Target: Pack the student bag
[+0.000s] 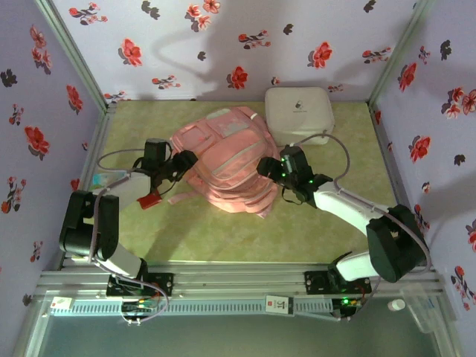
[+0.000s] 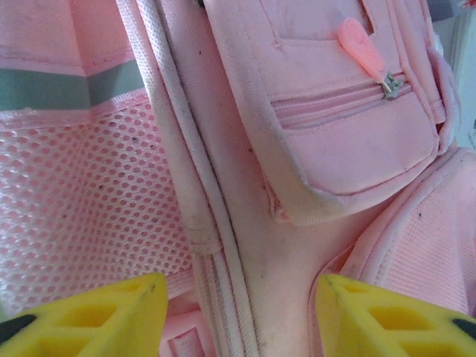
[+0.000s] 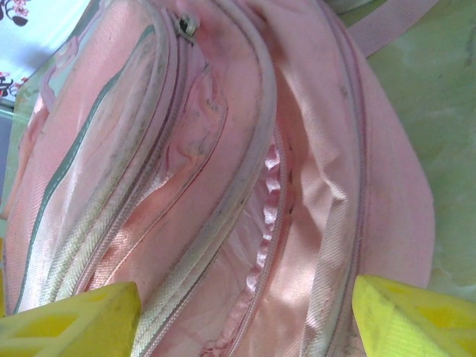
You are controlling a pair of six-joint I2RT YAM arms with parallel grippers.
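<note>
Walls (image 1: 238, 44) of pale lilac printed with red and dark flowers close in three sides of the stall. The table (image 1: 223, 238) under them wears a mottled yellow-green cover, with an aluminium rail (image 1: 238, 279) along its near edge.

The student bag (image 1: 227, 160) lies flat around the middle of the table, towards the back, pink and slumped. Its far right edge is just beside a white case (image 1: 299, 111) (a rounded square one, against the back wall). A grey cable crosses the case's near corner, so I cannot tell if bag and case touch.

The left gripper (image 1: 182, 160) is at the bag's left side. Its yellow fingers (image 2: 111, 312) stand apart with a seam of the bag between them, and I see no fabric pinched. The right gripper (image 1: 266, 167) is at the bag's right side. Its fingers (image 3: 82, 320) are spread wide over the piped zip lines, with nothing clamped. From above, both grippers overlap the bag's outline, so I cannot tell whether they are touching it.

Close up, a mesh pocket (image 2: 82, 193) sits below a grey stripe (image 2: 67, 85). A small front pocket's zip looks closed, with a pink zip pull (image 2: 362, 46) lying above it. A metal slider (image 3: 186, 24) glints near the top of the right wrist view. Below it one seam gapes a little, but its depth is hard to make out.
</note>
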